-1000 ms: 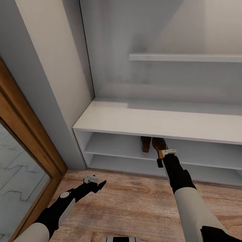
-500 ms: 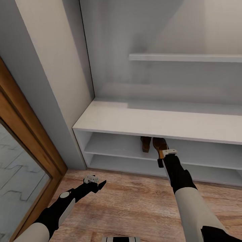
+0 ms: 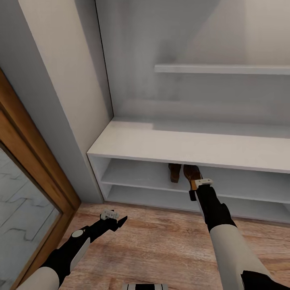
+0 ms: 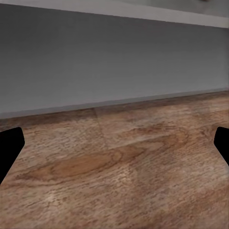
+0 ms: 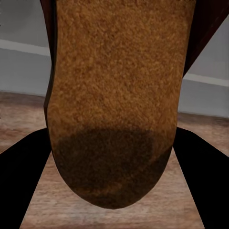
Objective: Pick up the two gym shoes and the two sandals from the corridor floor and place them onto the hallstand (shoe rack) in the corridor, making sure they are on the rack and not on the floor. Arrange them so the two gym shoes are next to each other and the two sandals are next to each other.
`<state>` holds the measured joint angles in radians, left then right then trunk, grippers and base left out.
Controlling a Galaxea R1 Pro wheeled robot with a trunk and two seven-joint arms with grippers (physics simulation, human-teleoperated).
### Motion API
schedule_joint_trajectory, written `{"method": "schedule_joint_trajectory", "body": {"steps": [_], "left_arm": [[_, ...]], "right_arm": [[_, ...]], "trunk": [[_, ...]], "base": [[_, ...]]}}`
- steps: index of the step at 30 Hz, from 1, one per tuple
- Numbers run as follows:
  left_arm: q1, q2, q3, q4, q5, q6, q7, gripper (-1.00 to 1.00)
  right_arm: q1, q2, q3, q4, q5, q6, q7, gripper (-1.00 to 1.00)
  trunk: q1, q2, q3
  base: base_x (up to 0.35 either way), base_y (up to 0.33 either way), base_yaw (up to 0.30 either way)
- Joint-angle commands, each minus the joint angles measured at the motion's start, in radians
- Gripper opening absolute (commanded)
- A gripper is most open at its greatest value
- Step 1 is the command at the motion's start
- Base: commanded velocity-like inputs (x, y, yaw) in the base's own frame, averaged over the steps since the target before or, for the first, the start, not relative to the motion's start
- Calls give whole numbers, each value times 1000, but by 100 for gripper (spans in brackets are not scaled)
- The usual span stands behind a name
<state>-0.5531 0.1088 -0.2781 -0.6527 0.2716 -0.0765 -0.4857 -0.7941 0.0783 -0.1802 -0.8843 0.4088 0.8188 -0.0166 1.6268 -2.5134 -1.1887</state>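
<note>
A light brown wood-plank floor (image 3: 161,245) runs up to a low white bench (image 3: 189,147) set into a grey-white wall corner, with a floating wall shelf (image 3: 221,69) above it on the far side. To the left stands a wooden door frame (image 3: 36,161) with a glass panel beside it. The bench top is bare and its front edge runs from the left corner out past the right side of the head view. Under it lie two open shelves, one above the other.

On the upper of these shelves, near the middle, stand two dark brown sandals. The left sandal (image 3: 174,172) is alone on the shelf, just beside the right sandal (image 3: 191,173), which the right hand (image 3: 198,188) reaches at the shelf's front edge. The floor in front of the bench is open between the two arms.

The left hand (image 3: 114,217) hovers low over the floor, well to the left of the sandals, its fingers spread wide with nothing between them. Its wrist view shows the two dark fingertips (image 4: 9,148) far apart over plank grain, facing the bench's grey base.

The right wrist view shows what the head view hides: the tan insole (image 5: 114,100) of the sandal lies between the black fingers (image 5: 24,176), which pinch it from both sides, floor planks below.
</note>
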Motion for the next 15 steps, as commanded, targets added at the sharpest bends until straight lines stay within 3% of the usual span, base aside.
{"method": "schedule_joint_trajectory", "body": {"steps": [1, 4, 9, 15], "left_arm": [[-1, 1, -6, 1, 6, -5, 1, 100], [-1, 2, -6, 1, 6, -5, 0, 100], [-1, 0, -6, 1, 5, -4, 0, 100], [-1, 0, -6, 1, 6, -4, -1, 100]], "right_arm": [[-1, 1, -2, -1, -1, 2, -2, -100], [-1, 1, -3, -1, -1, 2, -2, -100], [-1, 0, -4, -1, -1, 2, -2, -100], [-1, 0, -4, -1, -1, 2, -2, -100]], "trunk": [[0, 0, -1], [0, 0, -1], [0, 0, -1], [0, 0, -1]], "base": [[0, 0, 0], [61, 0, 0], [242, 0, 0], [40, 0, 0]]}}
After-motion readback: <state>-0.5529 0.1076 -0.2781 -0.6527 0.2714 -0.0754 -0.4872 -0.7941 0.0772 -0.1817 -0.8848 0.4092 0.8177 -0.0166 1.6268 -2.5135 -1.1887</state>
